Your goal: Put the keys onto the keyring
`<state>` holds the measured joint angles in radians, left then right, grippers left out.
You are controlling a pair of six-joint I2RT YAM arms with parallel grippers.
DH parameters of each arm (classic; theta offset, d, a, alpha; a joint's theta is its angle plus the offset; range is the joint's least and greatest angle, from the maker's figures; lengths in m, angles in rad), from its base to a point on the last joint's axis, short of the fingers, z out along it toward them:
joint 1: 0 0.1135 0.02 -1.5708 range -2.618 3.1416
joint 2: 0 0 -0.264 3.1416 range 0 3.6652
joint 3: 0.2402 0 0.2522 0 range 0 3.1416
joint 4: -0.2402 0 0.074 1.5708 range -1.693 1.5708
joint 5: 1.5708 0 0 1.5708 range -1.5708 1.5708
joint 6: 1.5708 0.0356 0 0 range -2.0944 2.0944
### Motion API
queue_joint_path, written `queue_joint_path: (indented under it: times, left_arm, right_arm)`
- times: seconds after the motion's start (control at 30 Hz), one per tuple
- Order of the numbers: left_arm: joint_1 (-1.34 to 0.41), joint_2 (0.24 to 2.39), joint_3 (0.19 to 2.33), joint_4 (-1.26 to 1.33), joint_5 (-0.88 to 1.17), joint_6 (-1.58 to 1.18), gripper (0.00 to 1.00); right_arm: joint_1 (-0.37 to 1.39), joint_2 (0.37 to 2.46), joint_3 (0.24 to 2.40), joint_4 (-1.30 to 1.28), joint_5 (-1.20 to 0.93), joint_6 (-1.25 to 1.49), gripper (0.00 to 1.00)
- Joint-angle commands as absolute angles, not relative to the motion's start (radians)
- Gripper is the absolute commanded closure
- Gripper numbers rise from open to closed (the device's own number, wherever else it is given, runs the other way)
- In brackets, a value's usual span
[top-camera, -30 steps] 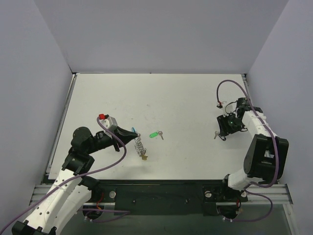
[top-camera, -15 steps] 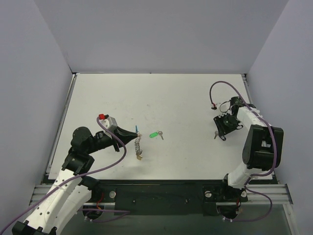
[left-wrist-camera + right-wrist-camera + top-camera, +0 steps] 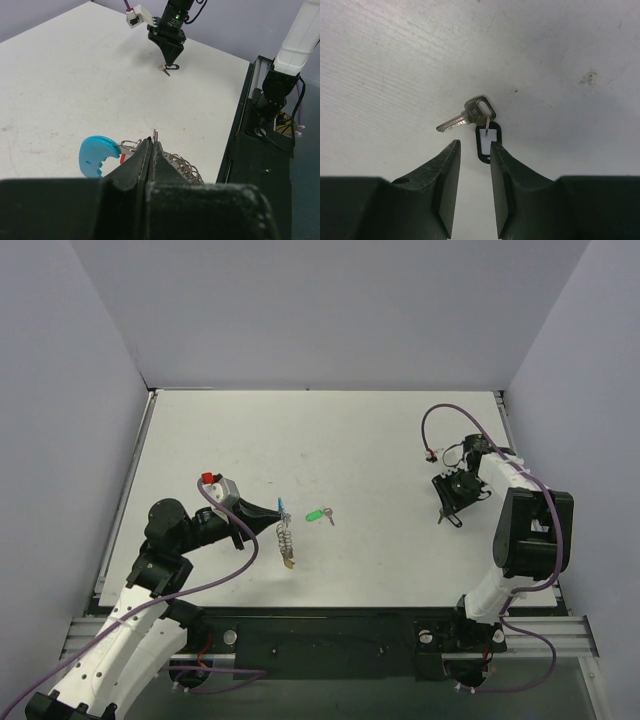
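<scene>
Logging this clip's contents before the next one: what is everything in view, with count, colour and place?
Keyring: one, silvery coil with blue, red and yellowish tags, hanging from the left gripper, left of centre.
Green-tag key: one, silver with green tag, on the table near centre.
Black-tag key: one, silver with black-rimmed tag, on the table at the right gripper's tips.
Table: one, white, under everything.
Walls: three, pale lilac-grey, around the table.
Left gripper: one, black, shut on the keyring.
Right gripper: one, black, jaws apart, at the black tag's near end.
</scene>
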<state>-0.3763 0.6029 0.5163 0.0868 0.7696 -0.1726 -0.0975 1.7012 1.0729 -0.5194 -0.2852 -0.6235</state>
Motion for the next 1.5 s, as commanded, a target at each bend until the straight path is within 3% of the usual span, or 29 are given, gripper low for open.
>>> queue_joint_path:
  times: [0.0,0.53,1.47]
  left_arm:
    - [-0.368,0.6,0.54,0.141,0.795,-0.166,1.0]
    - [-0.364,0.601,0.54,0.143,0.798,-0.166,1.0]
    - [-0.359,0.606,0.54,0.143,0.805,-0.169,1.0]
  right_arm:
    - [-0.091,1.718,1.115,-0.56,-0.255,-0.606,0.74]
    - [-0.083,1.77,1.149,-0.571,-0.229,-0.603,0.81]
    - [-0.06,1.809,1.177,-0.584,-0.196,-0.609,0.84]
